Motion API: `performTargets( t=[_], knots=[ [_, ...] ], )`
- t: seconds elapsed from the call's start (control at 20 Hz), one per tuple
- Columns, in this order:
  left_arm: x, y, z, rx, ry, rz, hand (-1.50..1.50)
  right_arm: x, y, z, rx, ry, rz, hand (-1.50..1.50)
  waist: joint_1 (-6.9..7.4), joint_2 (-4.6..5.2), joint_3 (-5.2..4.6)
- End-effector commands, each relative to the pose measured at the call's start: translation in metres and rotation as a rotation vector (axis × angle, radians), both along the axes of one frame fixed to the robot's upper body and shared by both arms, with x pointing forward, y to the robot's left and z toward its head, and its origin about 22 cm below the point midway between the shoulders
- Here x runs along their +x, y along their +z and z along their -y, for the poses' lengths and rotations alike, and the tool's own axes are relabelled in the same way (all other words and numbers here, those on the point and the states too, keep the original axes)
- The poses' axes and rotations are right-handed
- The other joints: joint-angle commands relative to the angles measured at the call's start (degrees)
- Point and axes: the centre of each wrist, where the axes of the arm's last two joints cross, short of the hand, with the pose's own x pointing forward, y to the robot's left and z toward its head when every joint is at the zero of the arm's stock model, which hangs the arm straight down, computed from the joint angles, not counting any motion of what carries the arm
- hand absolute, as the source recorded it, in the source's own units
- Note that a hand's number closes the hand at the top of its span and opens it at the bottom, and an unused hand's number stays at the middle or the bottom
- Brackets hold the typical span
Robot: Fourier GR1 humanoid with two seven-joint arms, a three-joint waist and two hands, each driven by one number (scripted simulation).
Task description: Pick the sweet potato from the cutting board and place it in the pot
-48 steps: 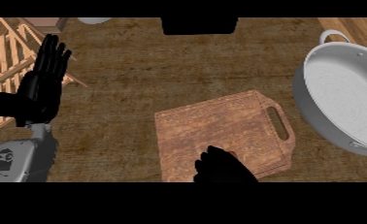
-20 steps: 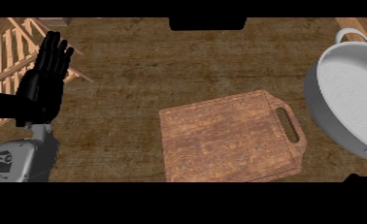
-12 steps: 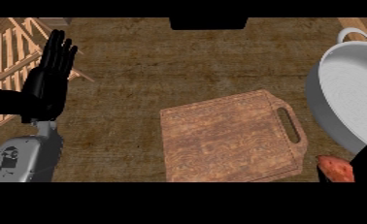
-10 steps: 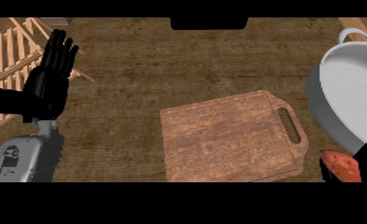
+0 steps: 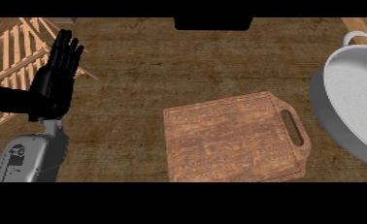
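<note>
Wooden tabletop point(image 5: 179, 63): pot point(image 5: 342, 97) right of board point(image 5: 229, 143) — no potato showing; my left hand point(image 5: 56, 85) rests open, empty, far left.

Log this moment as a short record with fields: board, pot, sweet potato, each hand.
cutting board: flat on the counter, handle slot toward the pot, nothing on it
pot: at the view's right edge, partly cut off; the visible inside holds nothing
sweet potato: not in view
left hand: open, fingers up, resting at the view's left beside a wooden rack
right hand: not in view

Cutting board point(image 5: 233, 143) beside pot point(image 5: 324, 105), left hand point(image 5: 54, 89) well apart
</note>
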Motion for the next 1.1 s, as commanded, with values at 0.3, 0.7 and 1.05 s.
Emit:
performTargets(
  t=[0.3,0.7,1.05],
  knots=[
    [0.003,0.004,0.006,0.008,-0.020,0.000,0.00,0.050,-0.019,0.099,0.142,0.016,-0.291,1.50,0.90,0.02,-0.18],
    [0.005,-0.005,0.000,-0.018,0.000,0.007,0.00,0.083,-0.058,0.103,0.226,0.260,-0.302,-1.50,-0.10,-0.18,-0.21],
    [-0.003,0.002,-0.020,-0.002,0.017,-0.009,0.00,0.072,-0.058,0.123,0.526,0.324,-0.136,-1.50,-0.65,-0.45,-0.23]
  ],
)
